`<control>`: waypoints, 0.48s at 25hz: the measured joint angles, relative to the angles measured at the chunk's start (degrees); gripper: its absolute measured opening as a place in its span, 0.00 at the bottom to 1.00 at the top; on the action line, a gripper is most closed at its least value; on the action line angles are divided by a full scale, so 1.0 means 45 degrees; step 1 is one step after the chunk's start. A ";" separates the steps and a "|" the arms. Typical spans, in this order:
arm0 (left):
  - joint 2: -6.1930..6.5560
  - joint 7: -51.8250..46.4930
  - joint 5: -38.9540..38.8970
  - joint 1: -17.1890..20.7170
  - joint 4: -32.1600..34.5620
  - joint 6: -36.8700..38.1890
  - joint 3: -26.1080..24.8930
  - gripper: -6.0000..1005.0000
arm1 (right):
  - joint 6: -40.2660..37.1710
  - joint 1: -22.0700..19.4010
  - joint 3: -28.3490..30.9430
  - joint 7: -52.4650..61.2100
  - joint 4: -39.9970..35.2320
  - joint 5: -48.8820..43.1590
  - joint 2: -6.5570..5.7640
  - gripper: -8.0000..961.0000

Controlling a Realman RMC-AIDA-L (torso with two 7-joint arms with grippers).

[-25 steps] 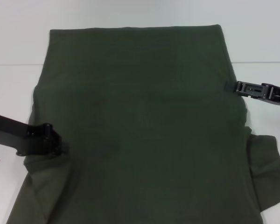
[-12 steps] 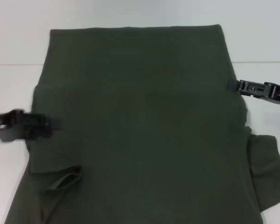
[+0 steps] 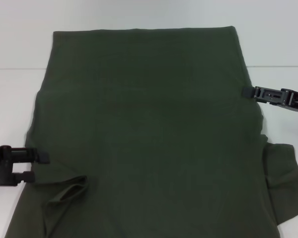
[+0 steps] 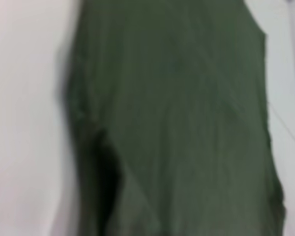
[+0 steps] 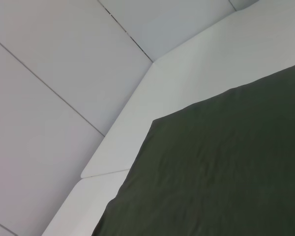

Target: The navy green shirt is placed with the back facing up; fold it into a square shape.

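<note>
Sleeve-folding step underway: left gripper (image 3: 37, 167) gaped at navy green shirt's (image 3: 149, 134) left edge, right gripper's (image 3: 248, 91) opening indiscernible; next, grasp the cloth.

The left hand (image 3: 32, 166) sits low at the left edge of the worktop, toward the near side, its arm reaching in from the left. Its two fingers (image 3: 38, 157) point toward the middle of the worktop, lying roughly level and parted, with a clear gap between them and nothing in that gap. The right hand (image 3: 248, 91) is at the right edge of the worktop, farther back, its arm entering from the right and stretched level. Its dark tip points inward toward the middle of the worktop; whether it is parted is not discernible.
</note>
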 joint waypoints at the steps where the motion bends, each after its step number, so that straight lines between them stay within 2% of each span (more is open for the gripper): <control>1: -0.0014 -0.0076 0.0082 0.0002 -0.0056 -0.0101 0.0009 0.71 | 0.0000 -0.0005 0.0000 0.0001 0.0000 -0.0001 0.0000 0.98; 12: 0.0038 -0.0459 0.0585 -0.0115 -0.0939 -0.1551 0.0085 0.74 | -0.0001 -0.0115 0.0000 0.0000 -0.0001 -0.0015 0.0001 0.98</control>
